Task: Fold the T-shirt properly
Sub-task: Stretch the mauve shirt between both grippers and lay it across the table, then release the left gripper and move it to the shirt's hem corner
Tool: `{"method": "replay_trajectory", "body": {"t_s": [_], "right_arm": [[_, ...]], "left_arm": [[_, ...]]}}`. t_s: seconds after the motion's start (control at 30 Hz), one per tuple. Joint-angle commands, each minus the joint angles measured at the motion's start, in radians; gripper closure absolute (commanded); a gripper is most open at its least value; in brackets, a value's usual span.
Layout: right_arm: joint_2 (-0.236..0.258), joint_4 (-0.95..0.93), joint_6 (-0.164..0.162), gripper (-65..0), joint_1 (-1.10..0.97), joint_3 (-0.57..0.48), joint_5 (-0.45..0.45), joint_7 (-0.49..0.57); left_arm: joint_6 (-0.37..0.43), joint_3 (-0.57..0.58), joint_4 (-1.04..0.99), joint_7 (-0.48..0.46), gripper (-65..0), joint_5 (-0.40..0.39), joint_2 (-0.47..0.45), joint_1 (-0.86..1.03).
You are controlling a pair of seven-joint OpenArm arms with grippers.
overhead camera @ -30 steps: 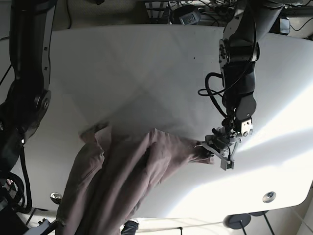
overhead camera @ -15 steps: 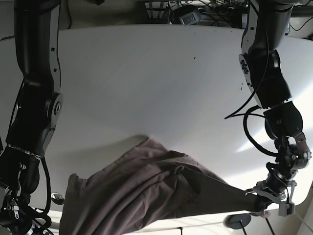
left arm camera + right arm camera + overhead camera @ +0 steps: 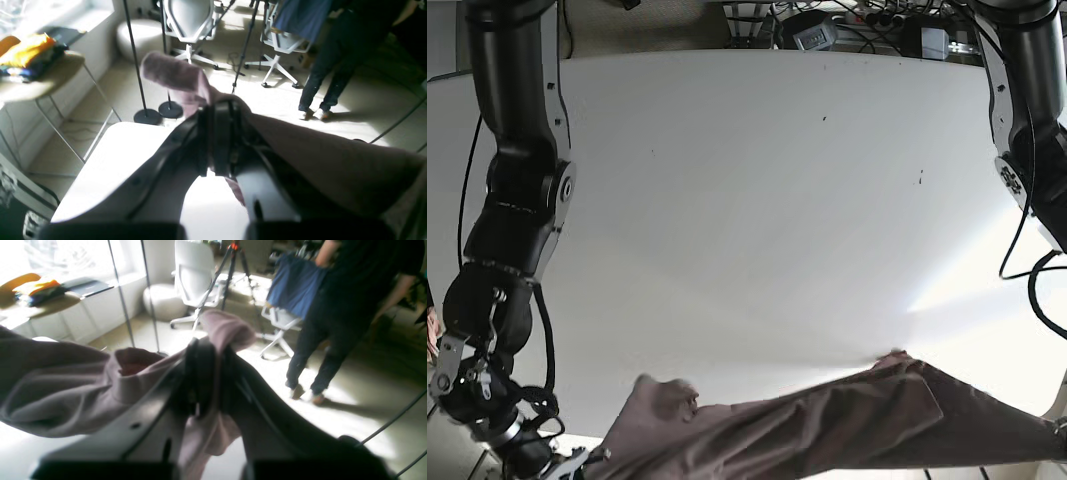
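I'm seeing the right gripper point(image 3: 208, 373) clamping a bunched edge of the mauve T-shirt point(image 3: 827, 425); the shirt is stretching along the near edge of the white table point(image 3: 747, 200), sagging between the arms; the left gripper point(image 3: 220, 133) is pinching its other end.

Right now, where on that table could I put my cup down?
Nearly all of the table is bare, from its far edge down to the shirt. Only the near edge is crowded: the shirt hangs stretched there between both arms.
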Motion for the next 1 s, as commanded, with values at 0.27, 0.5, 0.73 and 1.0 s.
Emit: {"method": "replay_trajectory", "body": {"t_s": [0.27,0.5,0.73,1.0], "right_arm": [[-0.049,0.248,-0.007,-1.9,-0.524,0.115,0.137,0.039],[-0.098,0.372,0.001,-1.9,-0.873,0.184,0.146,0.042],[-0.119,0.424,0.003,-1.9,-1.063,0.218,0.146,0.042],[-0.122,0.424,0.059,-1.9,-1.203,0.218,0.146,0.042]], "left_arm": [[0.004,-0.213,0.324,0.049,0.0,-0.121,0.016,0.488],[0.0,-0.371,0.463,0.049,0.0,-0.154,0.087,0.871],[-0.04,-0.468,0.503,0.049,0.0,-0.155,0.113,1.049],[-0.115,-0.545,0.506,0.049,0.0,-0.151,0.186,1.151]]}}
